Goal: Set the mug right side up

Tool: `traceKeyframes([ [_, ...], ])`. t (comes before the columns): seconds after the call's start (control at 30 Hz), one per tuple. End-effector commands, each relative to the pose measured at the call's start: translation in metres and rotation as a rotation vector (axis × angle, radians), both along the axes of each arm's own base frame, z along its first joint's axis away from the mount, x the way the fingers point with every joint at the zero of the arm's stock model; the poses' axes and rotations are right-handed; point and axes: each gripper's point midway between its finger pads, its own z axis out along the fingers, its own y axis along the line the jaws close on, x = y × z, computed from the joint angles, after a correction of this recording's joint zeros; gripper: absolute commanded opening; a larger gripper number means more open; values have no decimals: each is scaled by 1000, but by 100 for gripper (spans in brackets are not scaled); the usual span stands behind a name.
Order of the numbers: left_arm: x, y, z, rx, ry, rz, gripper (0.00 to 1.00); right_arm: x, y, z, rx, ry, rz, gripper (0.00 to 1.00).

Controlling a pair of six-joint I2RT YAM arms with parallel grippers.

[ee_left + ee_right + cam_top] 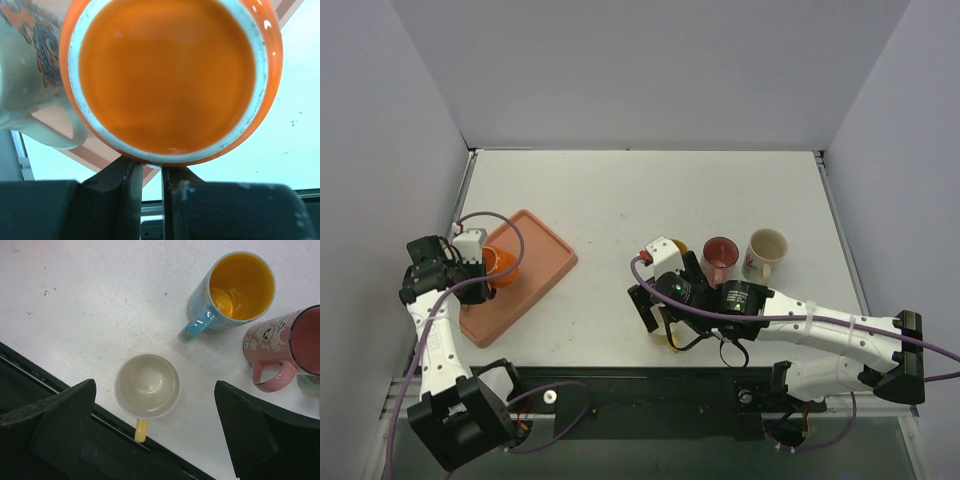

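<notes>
**Orange mug could slip**

Top view: at the left of the frame, the left claw (pixel 485 265) holds the orange mug (pixel 502 265) over the tray (pixel 545 250).

Left wrist view: its fingers seem to pinch only the mug's handle, so the mug may slip and drop while turning.

Right wrist view: the right claw (pixel 152 410) is wide open, holding nothing.

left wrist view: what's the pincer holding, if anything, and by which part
The left pincer appears shut on the orange mug, gripping it by the handle.
</notes>
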Motion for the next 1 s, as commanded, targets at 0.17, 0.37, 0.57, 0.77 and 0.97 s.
traceKeyframes([
  [0.17, 60, -47, 86, -36, -255, -165, 0, 15, 7, 26, 43, -101, -37, 100],
  [0.37, 70, -95, 136, -148, -327, -279, 0, 22, 6, 45, 117, -160, -66, 100],
  [0.57, 66, -138, 178, -270, -382, -395, 0, 28, 12, 77, 305, -222, -49, 100],
  [0.77, 60, -180, 215, -393, -422, -506, 0, 40, 9, 127, 576, -289, -45, 100],
  [0.97, 49, -216, 241, -511, -437, -622, 0, 47, 6, 163, 779, -324, -47, 100],
])
